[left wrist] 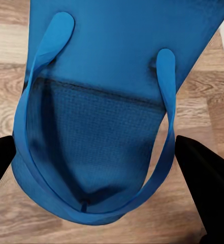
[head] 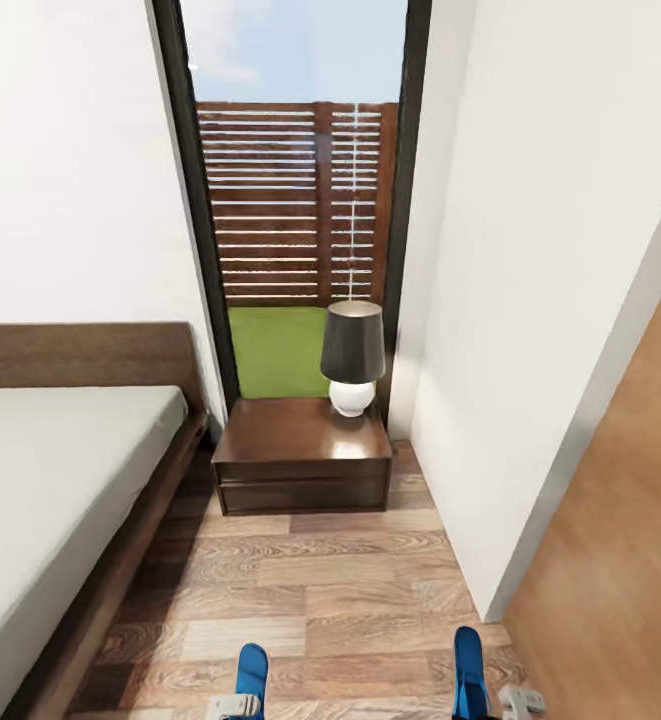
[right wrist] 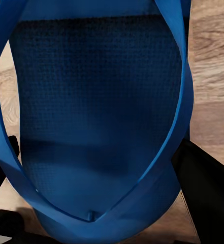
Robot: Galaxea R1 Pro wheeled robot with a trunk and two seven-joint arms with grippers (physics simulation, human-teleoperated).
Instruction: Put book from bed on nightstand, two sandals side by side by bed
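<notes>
**A sandal in each gripper, bed off to the left**

Nearest the head camera, two blue sandals rise from the lower edge: the left sandal in the left gripper, the right sandal in the right gripper. Each gripper seems clamped on its sandal, though contact is hidden. Both long axes point toward the nightstand. The bed lies left, nearer the left arm.

A bright blue sandal is sitting between the dark fingers of the right gripper, its toe end nearest the camera and its textured sole stretching away ahead. Its thin blue straps are arching out from the toe post, and wood-plank floor is showing beyond the sandal on both sides
</notes>
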